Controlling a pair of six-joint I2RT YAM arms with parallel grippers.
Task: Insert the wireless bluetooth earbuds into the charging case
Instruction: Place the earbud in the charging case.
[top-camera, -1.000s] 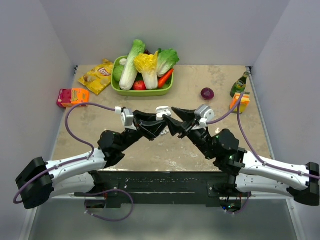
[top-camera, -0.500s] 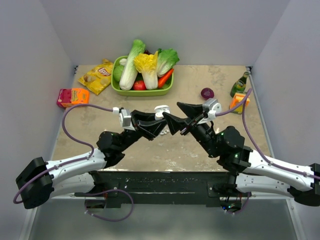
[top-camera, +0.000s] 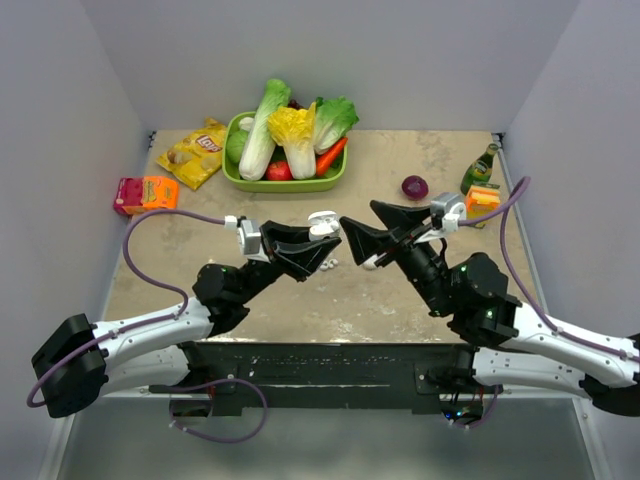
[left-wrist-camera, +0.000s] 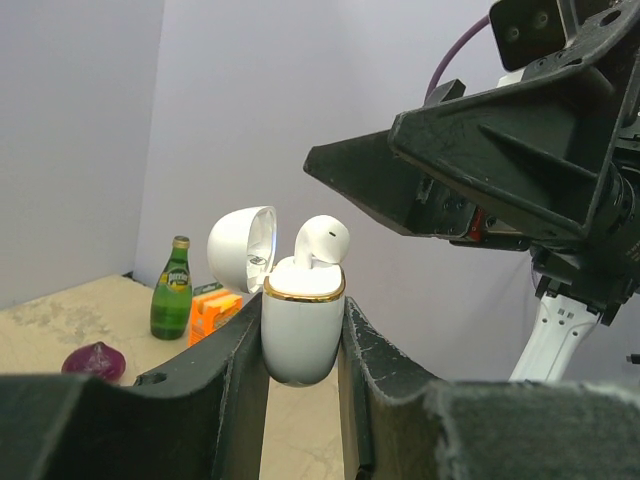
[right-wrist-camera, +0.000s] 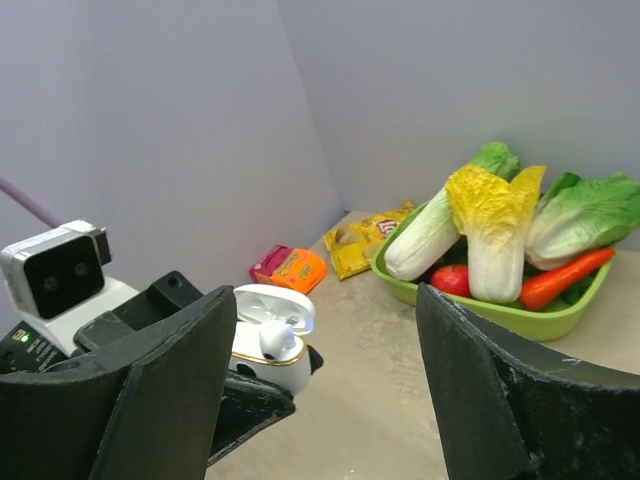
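One earbud (left-wrist-camera: 322, 240) in charging case (left-wrist-camera: 302, 350) (lid open); left hand (left-wrist-camera: 300, 318) clamps it

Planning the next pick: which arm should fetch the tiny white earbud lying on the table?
Right. The right gripper is open and empty; the left gripper is shut on the white rounded charging case, and the loose white earbud lies close by.
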